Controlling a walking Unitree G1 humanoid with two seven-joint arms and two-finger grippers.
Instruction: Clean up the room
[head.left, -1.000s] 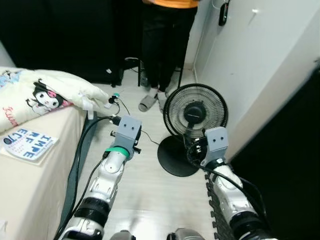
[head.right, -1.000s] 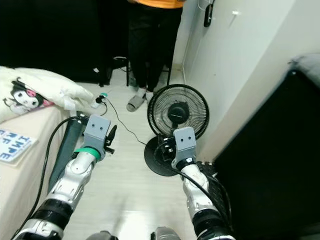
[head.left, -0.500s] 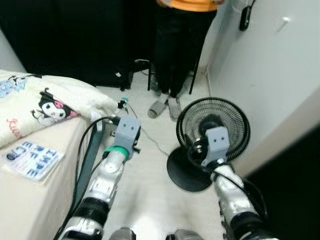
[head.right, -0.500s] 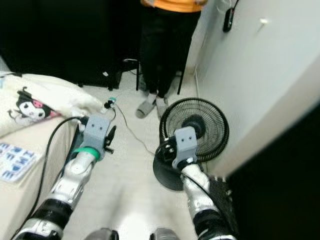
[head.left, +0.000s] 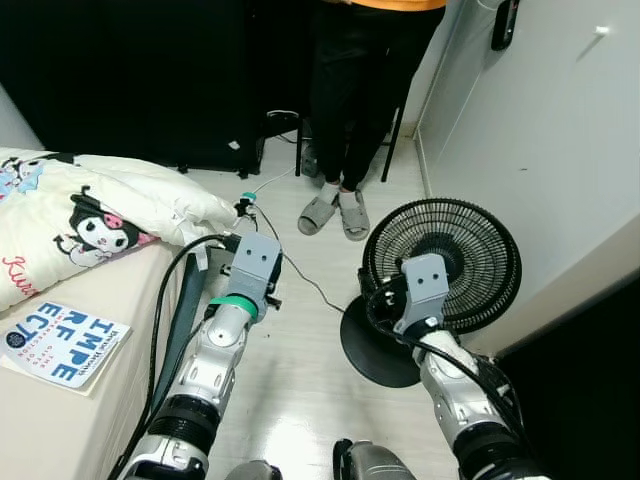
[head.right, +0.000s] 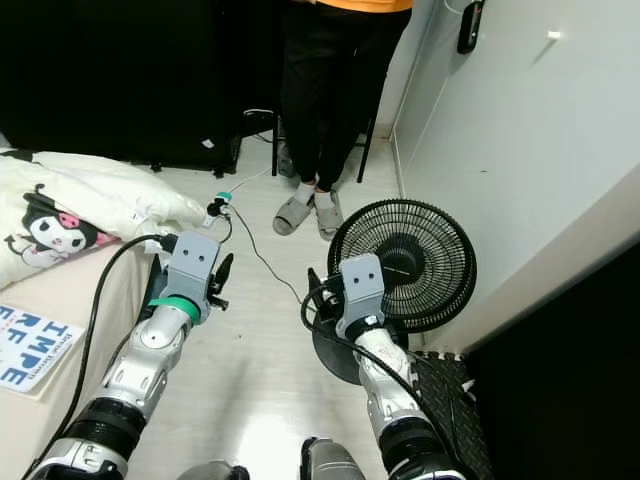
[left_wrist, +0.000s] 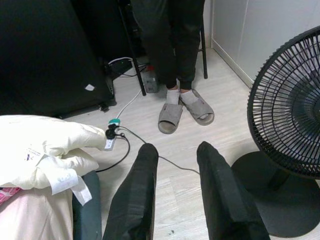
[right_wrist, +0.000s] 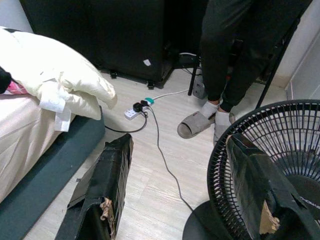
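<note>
Lower centre: left gripper (left_wrist: 175, 165) and right gripper (right_wrist: 175, 185), fingers parted, holding nothing, over pale floor (head.left: 290, 370); black fan (head.left: 443, 265) centre right; person's slippers (head.left: 335, 212) above.

Even indoor light, sharp focus; the far wall (head.left: 150, 80) stays black (floor (head.left: 300, 380) faintly glossy near).

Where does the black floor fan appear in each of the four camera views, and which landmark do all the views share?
Left eye view: the fan stands right of centre, behind the right gripper.
Right eye view: the fan is right of centre, by the white wall.
Left wrist view: its grille is at the right edge.
Right wrist view: its grille is lower right.
Shared landmark: the grey slippers.
</note>
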